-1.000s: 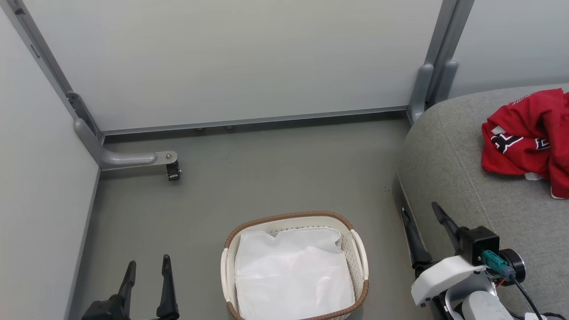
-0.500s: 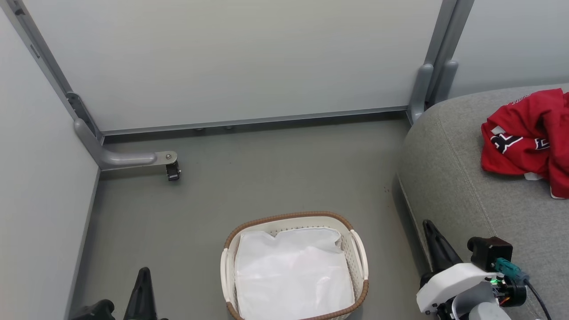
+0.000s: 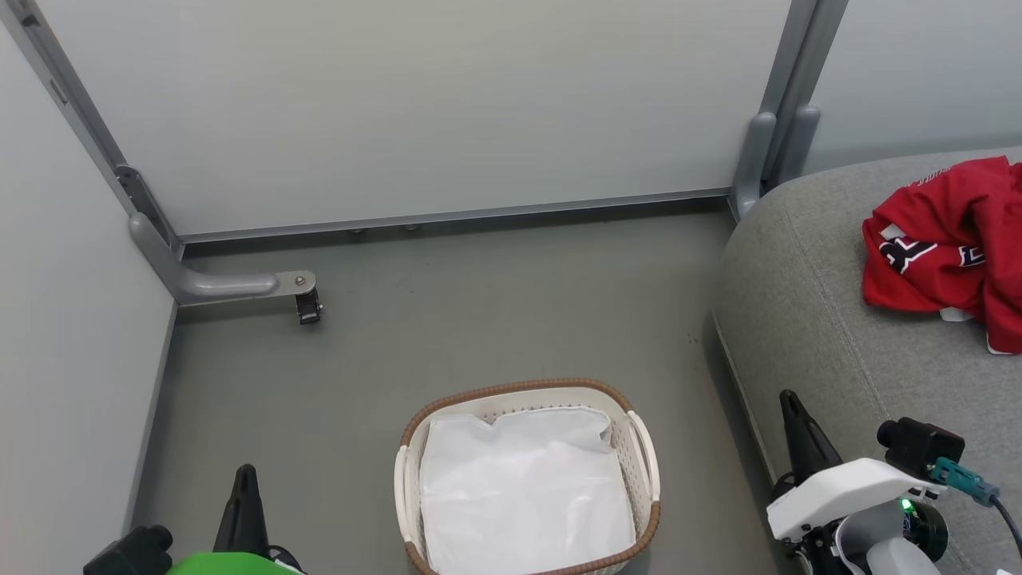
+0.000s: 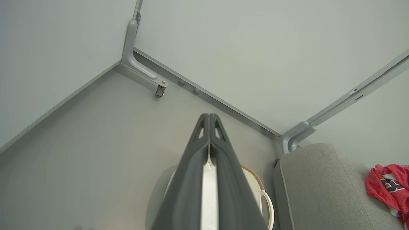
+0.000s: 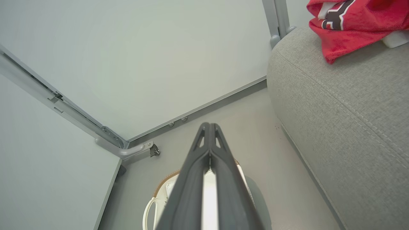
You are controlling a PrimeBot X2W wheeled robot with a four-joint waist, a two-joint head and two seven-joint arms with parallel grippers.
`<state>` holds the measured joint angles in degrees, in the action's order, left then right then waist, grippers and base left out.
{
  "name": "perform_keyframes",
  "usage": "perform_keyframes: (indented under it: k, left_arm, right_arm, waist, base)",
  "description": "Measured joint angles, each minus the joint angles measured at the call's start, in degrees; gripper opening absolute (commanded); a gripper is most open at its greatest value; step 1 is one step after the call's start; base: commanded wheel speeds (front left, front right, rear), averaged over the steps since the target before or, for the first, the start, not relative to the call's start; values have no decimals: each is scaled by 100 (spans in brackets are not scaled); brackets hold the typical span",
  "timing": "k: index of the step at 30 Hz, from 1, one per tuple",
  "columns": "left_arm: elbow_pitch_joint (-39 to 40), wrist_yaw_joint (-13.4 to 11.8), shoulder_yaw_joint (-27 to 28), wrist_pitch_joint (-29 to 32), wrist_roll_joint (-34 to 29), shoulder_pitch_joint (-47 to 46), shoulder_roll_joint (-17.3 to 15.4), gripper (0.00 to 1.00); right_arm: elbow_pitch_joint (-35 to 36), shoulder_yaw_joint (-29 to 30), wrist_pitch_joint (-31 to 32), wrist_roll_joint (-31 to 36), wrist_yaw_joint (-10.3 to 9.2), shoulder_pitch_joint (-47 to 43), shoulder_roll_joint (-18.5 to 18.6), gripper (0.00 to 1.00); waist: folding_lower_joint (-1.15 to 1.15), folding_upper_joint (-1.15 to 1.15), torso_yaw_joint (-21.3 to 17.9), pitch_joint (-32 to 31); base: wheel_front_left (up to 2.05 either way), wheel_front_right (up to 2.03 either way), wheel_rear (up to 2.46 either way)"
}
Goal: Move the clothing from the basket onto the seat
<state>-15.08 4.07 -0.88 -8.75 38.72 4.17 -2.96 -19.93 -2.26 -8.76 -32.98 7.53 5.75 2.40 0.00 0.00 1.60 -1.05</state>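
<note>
The red jerseys (image 3: pixel 950 247) lie crumpled on the grey seat (image 3: pixel 806 303) at the right; they also show as clothing (image 4: pixel 389 188) and clothing (image 5: pixel 345 22). The basket (image 3: pixel 647 455) stands on the floor at bottom centre and holds just a white liner sheet (image 3: pixel 523 487). My left gripper (image 3: pixel 245 479) is at the lower left, shut and empty, tips together in the left wrist view (image 4: pixel 209 116). Low beside the seat's front edge my right gripper (image 3: pixel 790 403) is shut with nothing in it, tips pressed together (image 5: pixel 209 125).
Pale partition walls with grey metal frames close off the back and left. A grey bracket foot (image 3: pixel 239 283) with a small caster (image 3: pixel 307 306) juts onto the floor at the left. Grey floor lies between basket and walls.
Both grippers have gone from open to shut. The jerseys, basket and liner have stayed put.
</note>
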Motion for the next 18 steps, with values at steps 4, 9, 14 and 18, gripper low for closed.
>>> perform_keyframes:
  k: [4, 9, 14, 18]
  left_arm:
    - [7, 22, 48, 85, 320, -47, 0, 0]
    - [13, 44, 93, 199, 717, -124, 1, 0]
    - [16, 70, 138, 305, 1068, -181, 2, 0]
    - [21, 82, 182, 372, 1328, -243, 3, 0]
  right_arm:
    - [34, 53, 91, -359, 0, 0, 0, 0]
    - [79, 118, 199, -789, 0, 0, 1, 0]
    - [114, 176, 307, -1179, 0, 1, 2, 0]
    - [145, 220, 379, -1485, 0, 1, 4, 0]
  waist:
    - [0, 0, -6, 5]
    - [0, 0, -14, 11]
    - [0, 0, -22, 17]
    - [0, 0, -28, 22]
  base:
    - [0, 0, 0]
    - [0, 0, 0]
    - [0, 0, 0]
    - [0, 0, 0]
